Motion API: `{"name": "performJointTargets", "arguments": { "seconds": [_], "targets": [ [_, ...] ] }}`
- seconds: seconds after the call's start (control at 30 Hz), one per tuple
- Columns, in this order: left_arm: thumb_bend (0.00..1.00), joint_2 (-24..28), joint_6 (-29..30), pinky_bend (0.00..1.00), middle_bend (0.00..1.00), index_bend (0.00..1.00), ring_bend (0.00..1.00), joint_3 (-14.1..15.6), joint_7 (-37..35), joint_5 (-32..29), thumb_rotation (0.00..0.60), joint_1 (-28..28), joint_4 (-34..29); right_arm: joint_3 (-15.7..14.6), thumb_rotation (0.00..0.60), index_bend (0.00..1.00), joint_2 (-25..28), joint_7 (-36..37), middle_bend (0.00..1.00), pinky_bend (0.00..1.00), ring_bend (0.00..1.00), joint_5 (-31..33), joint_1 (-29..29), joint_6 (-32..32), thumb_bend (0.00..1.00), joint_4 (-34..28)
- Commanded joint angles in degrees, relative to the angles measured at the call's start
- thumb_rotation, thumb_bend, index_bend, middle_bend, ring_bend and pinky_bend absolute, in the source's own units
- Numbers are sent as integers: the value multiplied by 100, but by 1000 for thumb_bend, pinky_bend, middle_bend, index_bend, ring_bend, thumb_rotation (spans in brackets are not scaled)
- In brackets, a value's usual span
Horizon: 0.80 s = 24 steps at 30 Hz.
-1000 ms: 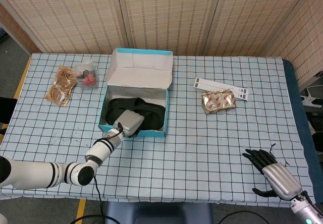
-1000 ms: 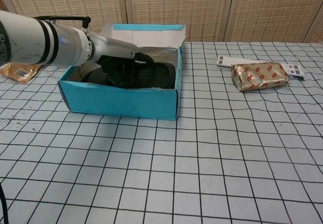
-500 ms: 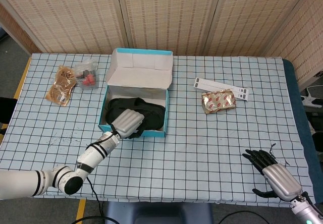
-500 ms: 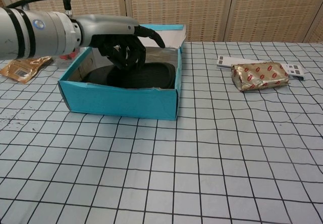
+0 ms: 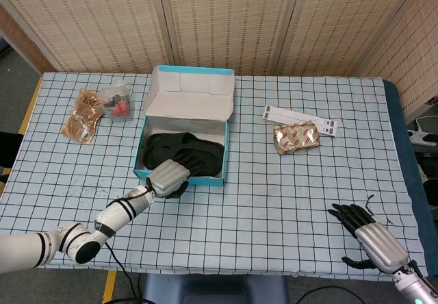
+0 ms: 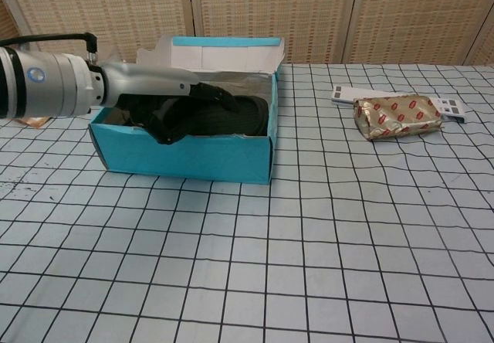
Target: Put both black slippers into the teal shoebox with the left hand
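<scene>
Moved: left hand (image 5: pixel 168 178) has pulled back out of the teal shoebox (image 5: pixel 182 176) to the near rim; a second ago it was down among the slippers.
Left hand: fingers loosely spread, nothing held, hovering over the near wall in the chest view (image 6: pixel 174 115); looks like a retreat after a drop.
Slippers: black slippers (image 5: pixel 183 153) lie side by side on the box floor, soles down as far as I can tell; both seem to be in, so the task looks done or nearly so.
Box: lid flap stands up at the far side, keeping the near side free for the arm.
Right hand: right hand (image 5: pixel 371 239) rests at the near right bench edge, fingers apart, idle; the task is left-only.
Clutter: foil packet (image 5: pixel 295 138) and brown snack bag (image 5: pixel 85 113) sit well apart from the box, the clear bag close beside its left side, out of the path.
</scene>
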Motion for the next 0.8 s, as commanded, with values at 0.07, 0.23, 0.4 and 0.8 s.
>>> {"name": "performJointTargets", "arguments": {
  "seconds": [0.07, 0.23, 0.4, 0.8],
  "targets": [
    [759, -4, 16, 40, 0, 17, 0, 86, 233, -76, 600, 43, 63, 4, 600, 0, -2, -20, 0, 0, 0, 13, -6, 4, 75, -9],
    [757, -125, -242, 21, 0, 0, 0, 135, 270, -238, 600, 4, 238, 1, 600, 0, -15, -61, 0, 0, 0, 22, -8, -16, 74, -22],
    [757, -427, -527, 2, 0, 0, 0, 179, 274, -361, 600, -65, 622, 0, 600, 0, -35, -85, 0, 0, 0, 35, 13, -74, 74, -26],
    [763, -974, -1088, 0, 0, 0, 0, 169, 259, -531, 600, -300, 1402, 17, 600, 0, -51, -83, 0, 0, 0, 82, 42, -120, 75, -15]
  ]
}}
